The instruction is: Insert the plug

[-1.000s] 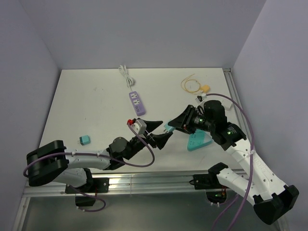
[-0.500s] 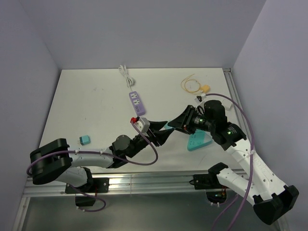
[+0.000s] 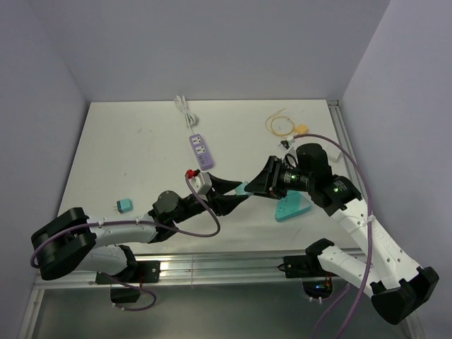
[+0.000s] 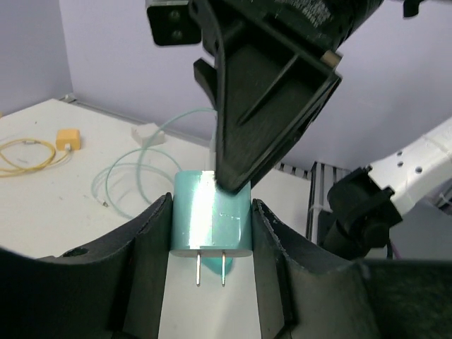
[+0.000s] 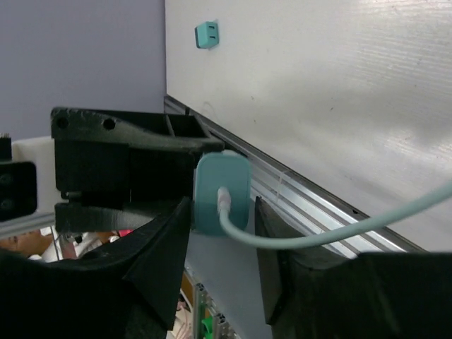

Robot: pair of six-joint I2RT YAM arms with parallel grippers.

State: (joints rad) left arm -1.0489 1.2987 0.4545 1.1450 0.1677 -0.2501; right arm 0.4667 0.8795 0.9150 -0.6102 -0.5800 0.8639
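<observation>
A teal two-prong charger block on a teal cable hangs above the table between both grippers. My left gripper is shut on its sides, prongs pointing at the camera. My right gripper is opening round its cable end. In the top view they meet at the front centre, left gripper against right gripper. The small yellow-tan plug with its looped yellow cable lies free at the back right; it also shows in the left wrist view. The purple power strip lies at the centre back.
The strip's white cord runs to the back edge. A second teal charger lies at the front left, also in the right wrist view. A teal power strip lies under my right arm. The table's front rail is below.
My left gripper has closed round the teal charger that my right gripper held. My right arm has barely moved.
</observation>
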